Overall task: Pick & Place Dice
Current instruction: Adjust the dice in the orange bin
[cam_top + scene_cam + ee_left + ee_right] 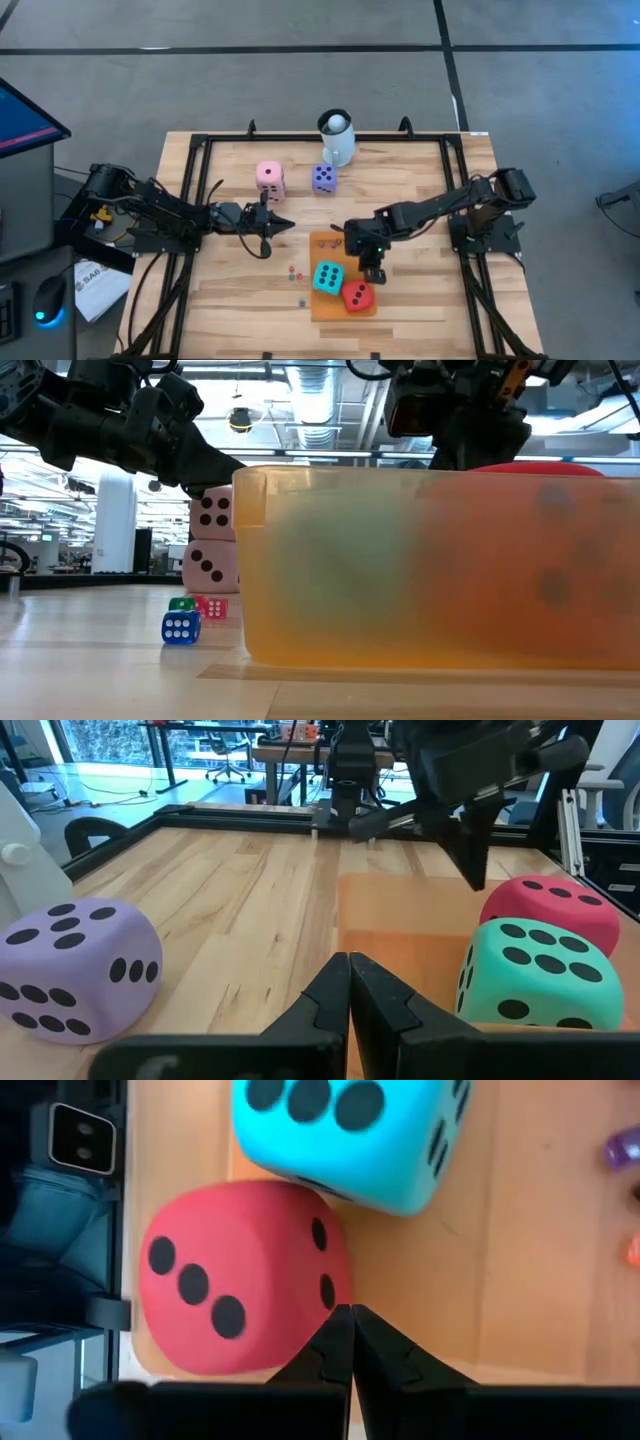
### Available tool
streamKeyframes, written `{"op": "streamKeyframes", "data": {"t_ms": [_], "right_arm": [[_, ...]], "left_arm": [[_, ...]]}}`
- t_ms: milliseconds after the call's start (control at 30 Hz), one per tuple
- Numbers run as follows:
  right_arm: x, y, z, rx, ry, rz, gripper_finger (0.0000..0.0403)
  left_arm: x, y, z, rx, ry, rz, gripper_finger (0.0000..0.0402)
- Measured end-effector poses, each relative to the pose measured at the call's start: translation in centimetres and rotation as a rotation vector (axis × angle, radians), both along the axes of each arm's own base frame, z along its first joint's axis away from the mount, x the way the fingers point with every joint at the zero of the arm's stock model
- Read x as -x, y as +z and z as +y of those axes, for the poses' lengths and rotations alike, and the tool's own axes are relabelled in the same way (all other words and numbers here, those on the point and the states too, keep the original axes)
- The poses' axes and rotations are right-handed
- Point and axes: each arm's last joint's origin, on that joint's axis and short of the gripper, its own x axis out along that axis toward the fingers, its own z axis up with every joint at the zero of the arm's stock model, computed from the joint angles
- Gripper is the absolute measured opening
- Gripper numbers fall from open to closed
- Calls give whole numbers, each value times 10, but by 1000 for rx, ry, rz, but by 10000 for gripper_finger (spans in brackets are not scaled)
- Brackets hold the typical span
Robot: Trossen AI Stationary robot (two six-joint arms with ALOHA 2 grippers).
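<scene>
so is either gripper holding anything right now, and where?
Nothing held. Left gripper is shut on air over the bare wood table; right gripper is shut and empty beside the soft red die.

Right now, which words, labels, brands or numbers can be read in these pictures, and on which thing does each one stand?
White paper sheet beside the table's left frame: dark printed letters, too small to read.
Soft foam dice, such as the teal cube: black pips only, no digits.
Nothing else carries readable text.

Matt, seemingly foam dice (535,975) lie on the smooth wooden table (230,290).
</scene>
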Motion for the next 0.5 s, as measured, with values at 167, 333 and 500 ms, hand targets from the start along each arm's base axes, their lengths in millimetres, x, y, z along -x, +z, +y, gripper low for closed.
{"op": "streamKeyframes", "data": {"t_ms": [167,333,500], "right_arm": [[0,1,7,2,19,-25,0],[-1,-2,12,-5,30,-70,0],[0,-6,12,7,2,-66,0]], "left_arm": [[0,0,0,0,1,0,0],[0,0,0,1,3,0,0],[0,0,0,3,3,0,0]]}}
